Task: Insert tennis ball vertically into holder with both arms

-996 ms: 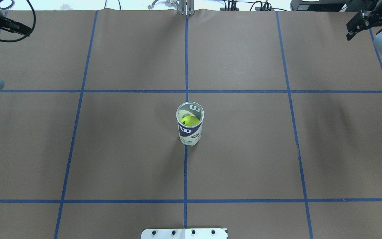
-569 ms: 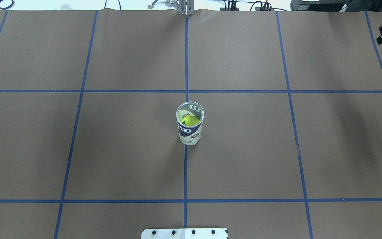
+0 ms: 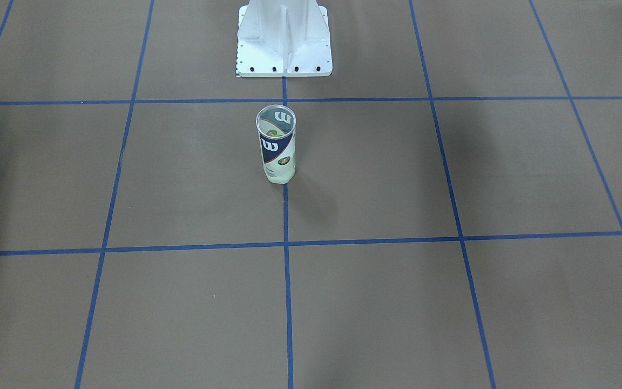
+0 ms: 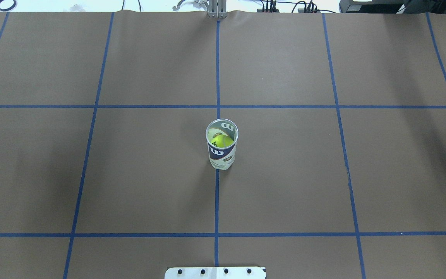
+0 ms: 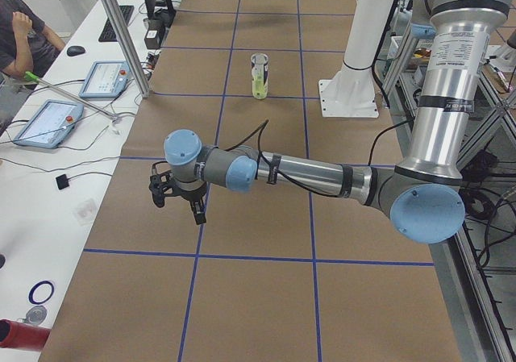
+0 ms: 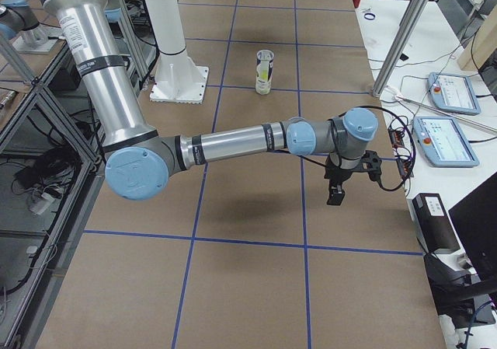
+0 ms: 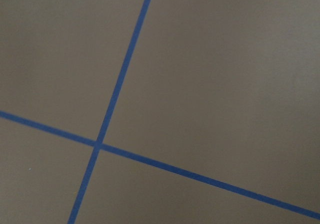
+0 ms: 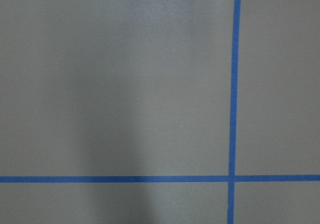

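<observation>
The ball (image 4: 222, 140) sits inside the holder (image 4: 222, 145), low behind the clear wall and below the silver rim, and the holder stands upright on the table (image 4: 304, 182) on the centre tape line (image 4: 216, 201). The insertion looks done, and the step in hand seems to be parking the arms. The left gripper (image 5: 177, 202) hangs well off to the holder's left, above the brown paper. The right gripper (image 6: 351, 179) hangs well off to the holder's right. Both show only in the side views, with their jaws wide open. Nothing is seen in either one, and both wrist cameras show only bare paper and crossing tape. If anything follows, it calls for no more than keeping both arms out and high, so that no link or cable sweeps toward the holder, which is tall, light and likely easy to tip. The holder is well apart from every table edge. The pedestal (image 3: 284, 40) stands behind it on the robot's side, with a gap between them. Each gripper is nearer the operators' edge than the holder is, close to the white bench (image 6: 435, 92) with its tablets and cables, so there is more free room inward than outward.
</observation>
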`<state>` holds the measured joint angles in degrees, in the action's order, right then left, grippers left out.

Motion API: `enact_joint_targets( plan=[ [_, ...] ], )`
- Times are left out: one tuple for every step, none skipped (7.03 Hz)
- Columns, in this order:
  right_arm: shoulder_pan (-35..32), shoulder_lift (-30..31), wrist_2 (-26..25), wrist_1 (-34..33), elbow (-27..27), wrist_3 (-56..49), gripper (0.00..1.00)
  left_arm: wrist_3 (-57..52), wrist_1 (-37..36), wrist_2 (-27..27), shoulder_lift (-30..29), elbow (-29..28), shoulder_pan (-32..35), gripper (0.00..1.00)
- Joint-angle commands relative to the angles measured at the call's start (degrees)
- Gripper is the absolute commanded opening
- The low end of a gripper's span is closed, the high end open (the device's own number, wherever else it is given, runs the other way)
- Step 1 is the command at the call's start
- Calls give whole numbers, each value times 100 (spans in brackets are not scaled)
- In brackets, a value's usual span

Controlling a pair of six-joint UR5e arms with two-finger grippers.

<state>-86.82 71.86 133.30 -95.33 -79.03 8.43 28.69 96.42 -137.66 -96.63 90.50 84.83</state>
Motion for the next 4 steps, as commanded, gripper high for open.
enact_joint_targets(
  plan=[
    [-90,152,-40,-3,151,-550,100,-1588,-35,38,91,-137,348,100],
    [-90,214,-75,-3,160,-666,100,-1603,-270,11,92,-251,411,100],
    [-90,293,-84,6,160,-676,100,-1621,-690,2,92,-217,568,100],
    [-90,337,-93,6,169,-885,100,-1743,-686,37,92,-208,622,100]
  ],
)
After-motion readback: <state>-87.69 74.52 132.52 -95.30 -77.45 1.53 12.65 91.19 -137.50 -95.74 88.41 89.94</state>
